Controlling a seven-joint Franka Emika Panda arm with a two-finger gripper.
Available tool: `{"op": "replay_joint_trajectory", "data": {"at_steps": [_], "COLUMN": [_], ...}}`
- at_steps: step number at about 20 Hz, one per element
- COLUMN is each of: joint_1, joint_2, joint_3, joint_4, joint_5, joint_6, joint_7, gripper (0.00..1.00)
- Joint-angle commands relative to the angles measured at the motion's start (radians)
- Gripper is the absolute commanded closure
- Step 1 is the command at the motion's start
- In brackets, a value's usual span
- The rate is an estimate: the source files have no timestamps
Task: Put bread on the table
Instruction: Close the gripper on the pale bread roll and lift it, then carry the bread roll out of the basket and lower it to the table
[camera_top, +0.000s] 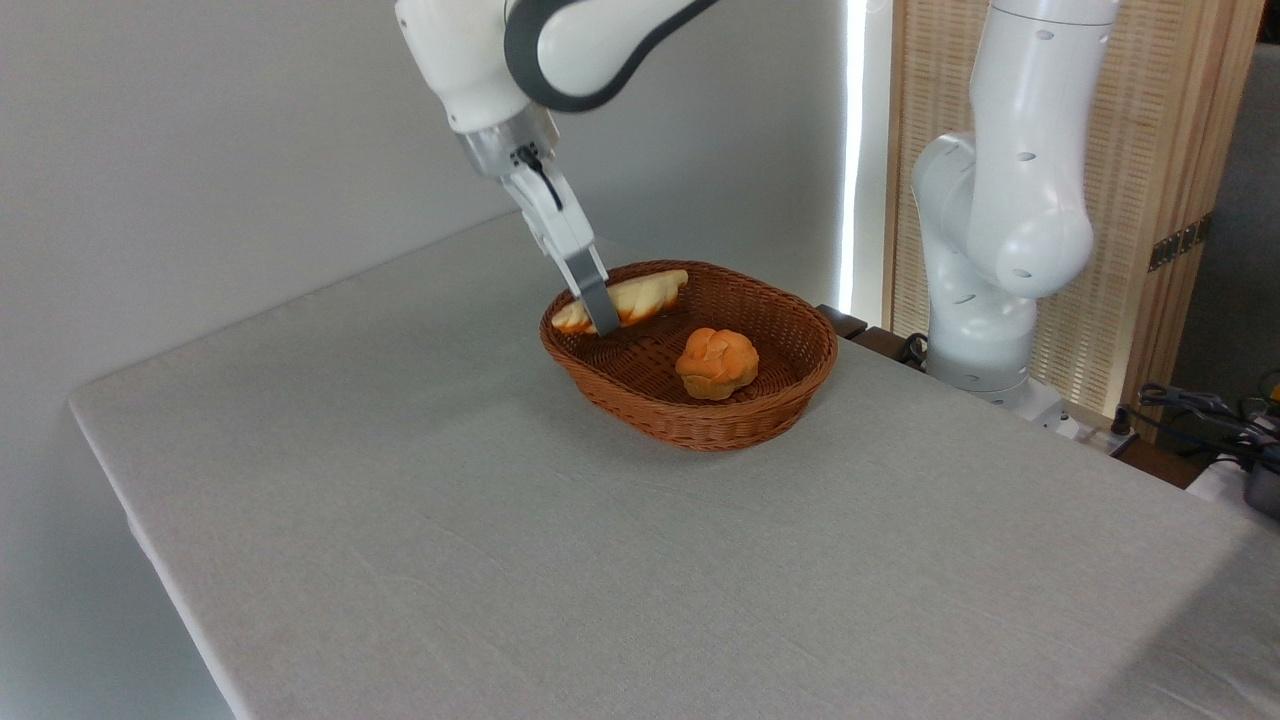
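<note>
Wicker basket (790, 330) rim — bread (645, 297), fingers (600, 308)

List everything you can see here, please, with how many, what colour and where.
bread: one, pale yellow with golden crust, at the basket's back left rim
bun: one, orange, knotted, in the basket's middle
basket: one, brown wicker, on the table toward the back
table: one, light grey-beige cloth, fills most of the view
slatted screen: one, light wood, back right
cables: dark, right edge
robot arm: one, white, base behind the table at right
pincer: one, grey, at the bread; grip unclear
</note>
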Motion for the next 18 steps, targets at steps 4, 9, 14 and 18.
{"op": "replay_joint_trajectory", "data": {"at_steps": [4,9,14,18], "joint_1": [0.004,0.003,0.003,0.001], "joint_2": [0.006,0.022,0.056,0.118], "joint_3": [0.095,0.218,0.27,0.272], "joint_4": [0.078,0.079,0.079,0.079], "joint_5": [0.006,0.003,-0.006,-0.005], "joint_6": [0.014,0.183,0.386,0.485], "joint_7": [0.015,0.015,0.014,0.012], "gripper": [0.52,0.49,0.46,0.08]}}
